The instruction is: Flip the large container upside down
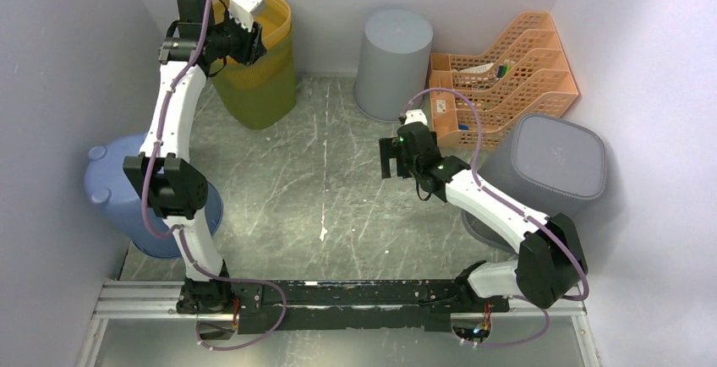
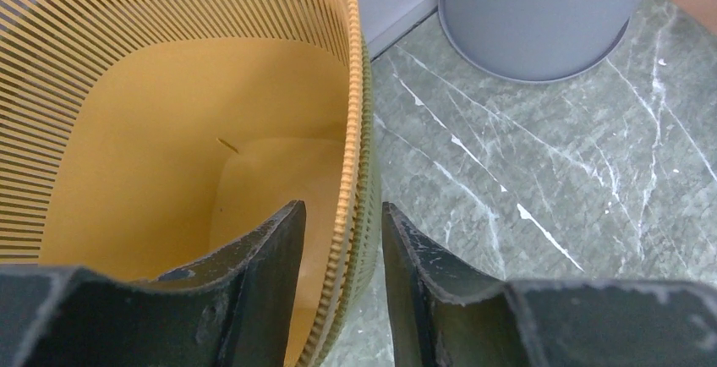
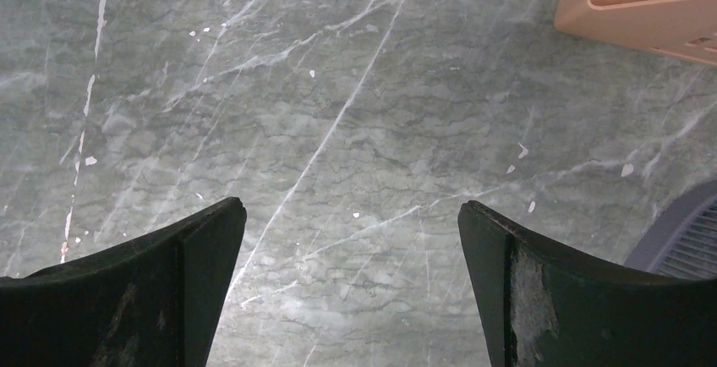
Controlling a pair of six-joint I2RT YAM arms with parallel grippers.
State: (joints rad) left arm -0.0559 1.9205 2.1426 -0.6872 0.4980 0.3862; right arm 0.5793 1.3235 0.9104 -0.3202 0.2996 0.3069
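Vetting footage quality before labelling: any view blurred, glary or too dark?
Top external: even light, sharp, only soft shadows on the table. Left wrist: yellow basket rim crisp, the dark jaws astride it slightly soft. Right wrist: table sharp, wide-apart jaws underexposed; no strong glare.

one yellow slatted plastic basket (image 1: 262, 88), two grey plastic bins (image 1: 393, 54) (image 1: 554, 164), one orange lattice file rack (image 1: 507, 75), one blue plastic tub (image 1: 108, 183).

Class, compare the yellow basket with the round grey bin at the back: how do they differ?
The yellow basket stands mouth up; the round grey bin stands mouth down. The basket has slatted walls; the bin's are solid. Both stand at the far side of the table.
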